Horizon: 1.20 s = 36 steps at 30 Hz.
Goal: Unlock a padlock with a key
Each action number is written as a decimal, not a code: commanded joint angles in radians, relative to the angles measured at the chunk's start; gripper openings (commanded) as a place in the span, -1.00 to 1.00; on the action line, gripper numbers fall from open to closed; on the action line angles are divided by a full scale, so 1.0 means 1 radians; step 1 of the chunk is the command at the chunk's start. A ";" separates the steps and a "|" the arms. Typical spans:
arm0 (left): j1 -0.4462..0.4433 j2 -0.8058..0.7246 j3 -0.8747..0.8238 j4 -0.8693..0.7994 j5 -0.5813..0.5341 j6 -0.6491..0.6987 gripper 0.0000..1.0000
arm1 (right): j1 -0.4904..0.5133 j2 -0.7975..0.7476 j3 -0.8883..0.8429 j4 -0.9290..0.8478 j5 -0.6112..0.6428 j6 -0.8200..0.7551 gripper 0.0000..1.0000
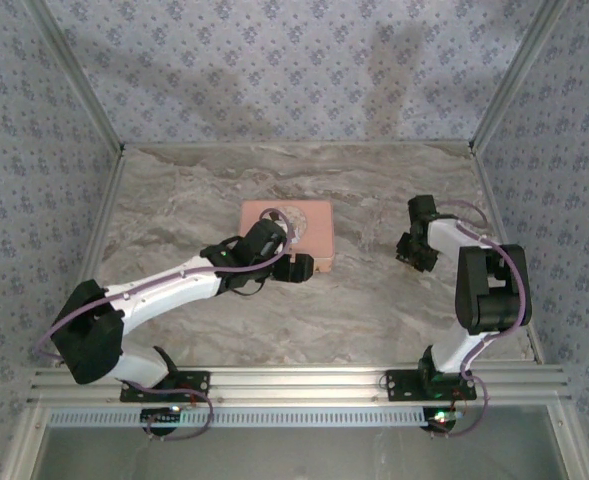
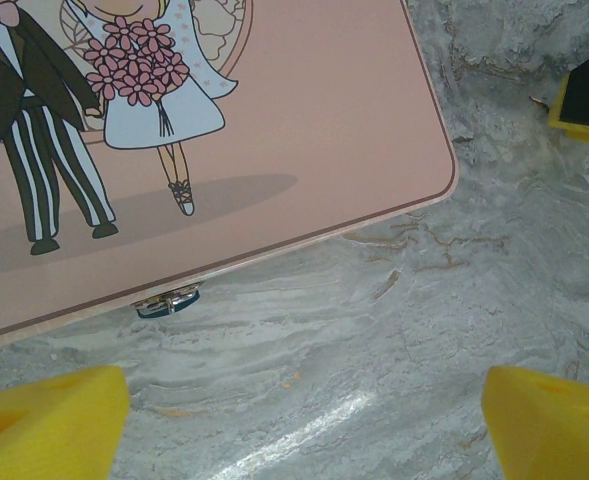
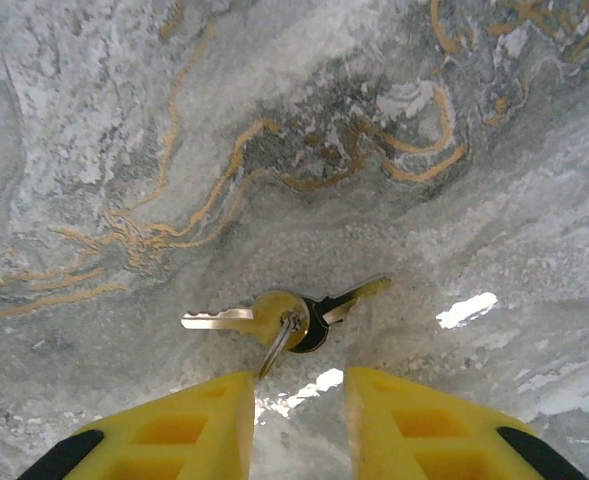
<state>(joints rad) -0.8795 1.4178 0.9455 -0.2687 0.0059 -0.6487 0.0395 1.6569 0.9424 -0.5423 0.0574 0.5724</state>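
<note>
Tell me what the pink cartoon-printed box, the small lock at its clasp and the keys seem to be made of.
Pink cartoon-printed box: likely painted tin or card; smooth matt lid, thin rim.
Tiny bluish-grey padlock: metal, judging by bright glints.
Two keys on a ring: metal, golden and reflective; one head looks dark, perhaps plastic-covered.

Two white tubular arms with bulky black joint housings, left arm [image 1: 164, 290] and right arm [image 1: 454, 240], thin lilac cables [image 1: 236, 268] trailing alongside, flat black base plates [image 1: 164, 385], left pincer [image 2: 294, 425] and right pincer [image 3: 299, 420] with chunky yellow wedge-shaped fingers [image 3: 184, 435], recessed panels, black rear caps
</note>
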 commanded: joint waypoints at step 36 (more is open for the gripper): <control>-0.006 -0.007 -0.002 0.034 -0.013 -0.028 0.81 | -0.106 -0.130 -0.048 0.131 -0.187 -0.038 -1.00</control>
<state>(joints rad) -0.8795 1.4296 0.9447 -0.2512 0.0059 -0.6682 -0.0715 1.6169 0.8940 -0.3859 -0.0845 0.5564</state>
